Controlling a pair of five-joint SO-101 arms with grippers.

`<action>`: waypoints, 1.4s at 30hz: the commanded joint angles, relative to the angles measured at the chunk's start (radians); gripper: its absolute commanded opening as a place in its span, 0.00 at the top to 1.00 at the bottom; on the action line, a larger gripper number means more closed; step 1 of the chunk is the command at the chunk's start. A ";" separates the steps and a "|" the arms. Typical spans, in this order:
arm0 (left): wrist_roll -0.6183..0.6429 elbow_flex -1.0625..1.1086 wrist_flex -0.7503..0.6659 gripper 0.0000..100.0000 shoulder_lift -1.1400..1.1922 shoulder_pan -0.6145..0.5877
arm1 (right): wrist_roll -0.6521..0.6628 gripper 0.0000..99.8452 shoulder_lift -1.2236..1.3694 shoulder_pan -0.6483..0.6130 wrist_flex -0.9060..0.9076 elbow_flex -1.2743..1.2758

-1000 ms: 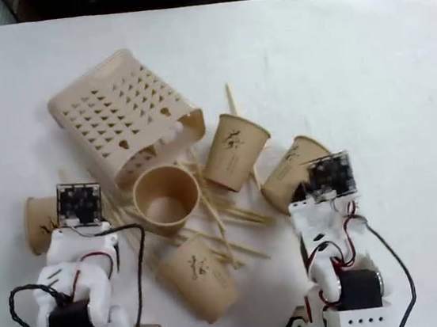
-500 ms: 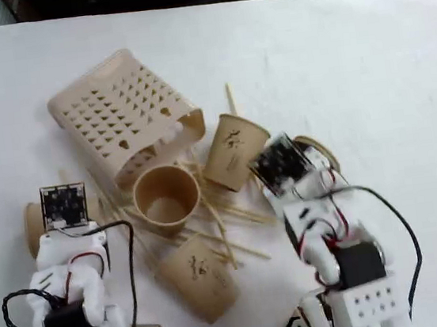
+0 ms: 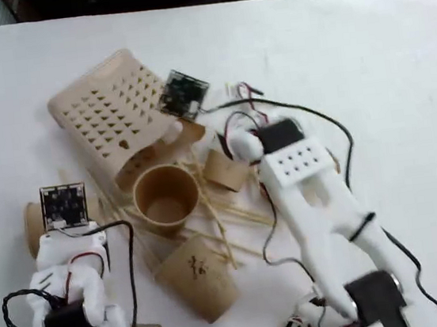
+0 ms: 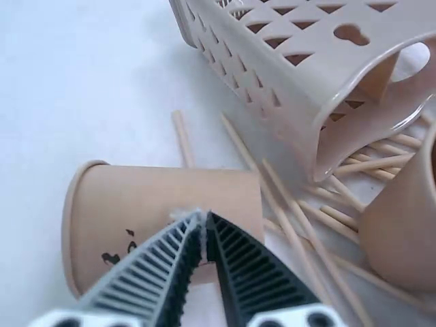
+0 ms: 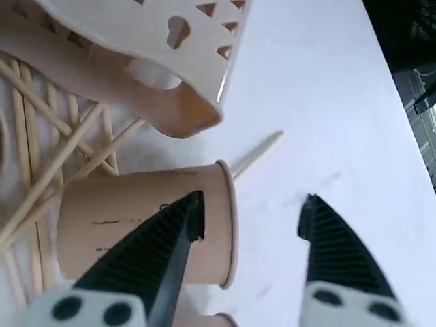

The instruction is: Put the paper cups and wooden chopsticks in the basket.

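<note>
Right tool [image 5: 253, 201] poised over a cup [image 5: 129, 225].
Released, at the basket's [image 3: 108, 105] 4 o'clock; next: straddle rim, clench. Left tool [image 4: 204, 219] clenched, empty.

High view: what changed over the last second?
The right arm swung from the near edge out toward the basket; the right gripper now hangs open over the paper cup beside the basket's rim. The left arm edged slightly sideways early on. Nothing gripped or released; basket, other cups and chopsticks stayed put.

No legible text (cup [image 3: 197, 282] marks unreadable)
</note>
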 commanded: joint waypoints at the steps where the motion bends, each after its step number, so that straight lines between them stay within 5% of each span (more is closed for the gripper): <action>1: -0.008 -0.014 -0.020 0.96 -0.004 -0.007 | 0.063 0.70 0.108 -0.039 -0.019 -0.137; 20: -0.009 -0.005 -0.021 0.96 -0.004 -0.002 | 0.094 0.76 0.608 -0.150 -0.127 -0.531; 25: -0.009 -0.003 -0.028 0.96 -0.004 -0.004 | -0.031 0.99 0.593 -0.145 -0.234 -0.534; 42: -0.009 -0.003 -0.028 0.96 -0.004 -0.002 | -0.222 0.98 0.371 -0.036 -0.234 -0.585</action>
